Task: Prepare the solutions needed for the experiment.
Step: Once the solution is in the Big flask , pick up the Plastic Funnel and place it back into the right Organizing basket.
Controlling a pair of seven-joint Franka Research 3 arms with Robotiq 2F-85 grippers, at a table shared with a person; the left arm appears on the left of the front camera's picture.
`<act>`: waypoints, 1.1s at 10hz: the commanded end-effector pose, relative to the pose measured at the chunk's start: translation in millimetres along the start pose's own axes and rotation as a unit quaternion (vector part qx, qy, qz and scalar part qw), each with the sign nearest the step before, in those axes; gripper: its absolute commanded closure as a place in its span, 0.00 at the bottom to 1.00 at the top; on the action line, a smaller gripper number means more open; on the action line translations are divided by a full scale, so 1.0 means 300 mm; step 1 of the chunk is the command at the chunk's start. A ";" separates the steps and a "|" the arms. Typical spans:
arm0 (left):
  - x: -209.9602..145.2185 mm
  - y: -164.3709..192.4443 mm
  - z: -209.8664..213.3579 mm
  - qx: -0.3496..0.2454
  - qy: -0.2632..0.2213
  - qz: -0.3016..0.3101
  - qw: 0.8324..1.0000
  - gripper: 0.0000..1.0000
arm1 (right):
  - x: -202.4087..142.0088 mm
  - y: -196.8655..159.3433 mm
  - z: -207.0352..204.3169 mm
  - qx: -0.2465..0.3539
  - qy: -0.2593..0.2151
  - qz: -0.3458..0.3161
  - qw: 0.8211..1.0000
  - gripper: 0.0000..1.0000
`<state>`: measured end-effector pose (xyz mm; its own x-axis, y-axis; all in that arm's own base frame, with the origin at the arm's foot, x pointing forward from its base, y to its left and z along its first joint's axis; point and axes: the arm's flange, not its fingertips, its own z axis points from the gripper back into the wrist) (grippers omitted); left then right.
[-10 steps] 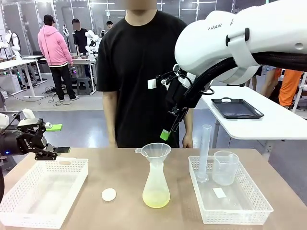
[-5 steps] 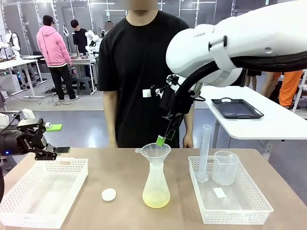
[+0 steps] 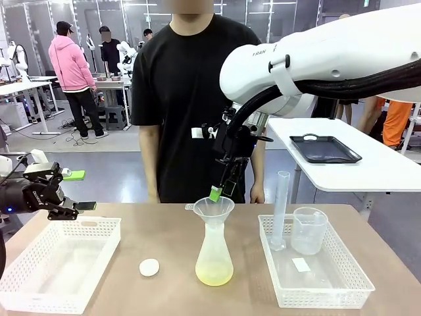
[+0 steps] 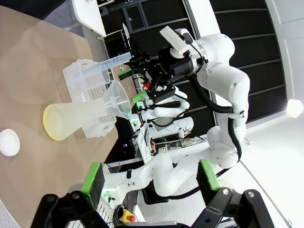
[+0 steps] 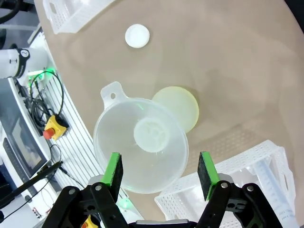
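Observation:
A translucent conical flask (image 3: 214,250) stands at the table's middle with the pale yellow solutions (image 3: 214,274) pooled in its bottom. A clear funnel (image 3: 213,209) sits in its neck. My right gripper (image 3: 222,192) hangs open just above the funnel's rim, pointing down. In the right wrist view the funnel (image 5: 140,152) lies below and between the green pads (image 5: 113,170) of the right gripper (image 5: 160,173), with the yellow flask base (image 5: 178,111) beyond. My left gripper (image 3: 77,207) is open at the far left, above a basket; the left wrist view shows it (image 4: 150,176) with nothing in it, facing the flask (image 4: 71,121).
A white round cap (image 3: 149,266) lies left of the flask. A white basket (image 3: 82,222) sits at the left. The right basket (image 3: 348,260) holds a measuring cylinder (image 3: 281,210) and a beaker (image 3: 308,230). A person (image 3: 191,99) stands at the far edge.
My right gripper has moved left and down, from beside the person's waist to just over the funnel. The left arm has stayed still.

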<state>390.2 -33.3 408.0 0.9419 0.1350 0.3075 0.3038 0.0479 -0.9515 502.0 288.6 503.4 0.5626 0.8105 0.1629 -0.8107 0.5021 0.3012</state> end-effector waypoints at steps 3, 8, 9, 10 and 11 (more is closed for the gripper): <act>-0.001 -0.008 0.001 -0.005 0.004 0.001 1.000 0.00 | 0.044 -0.050 -0.009 0.026 0.054 0.009 0.998 0.20; -0.001 -0.008 0.001 -0.005 0.004 0.001 1.000 0.00 | 0.068 -0.090 -0.049 0.058 0.077 0.028 0.995 0.20; -0.001 -0.008 0.001 -0.005 0.004 0.001 1.000 0.00 | 0.071 -0.099 -0.057 0.060 0.078 0.030 0.995 0.23; -0.001 -0.008 0.001 -0.005 0.004 0.001 1.000 0.00 | 0.073 -0.103 -0.064 0.061 0.078 0.030 0.995 0.29; -0.001 -0.008 0.001 -0.005 0.004 0.001 1.000 0.00 | 0.073 -0.107 -0.069 0.060 0.078 0.030 0.995 0.39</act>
<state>390.2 -33.2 408.1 0.9419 0.1350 0.3075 0.3038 0.0479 -0.9515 533.0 298.1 477.6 0.4992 0.8654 0.0428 -0.7969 0.4391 0.4148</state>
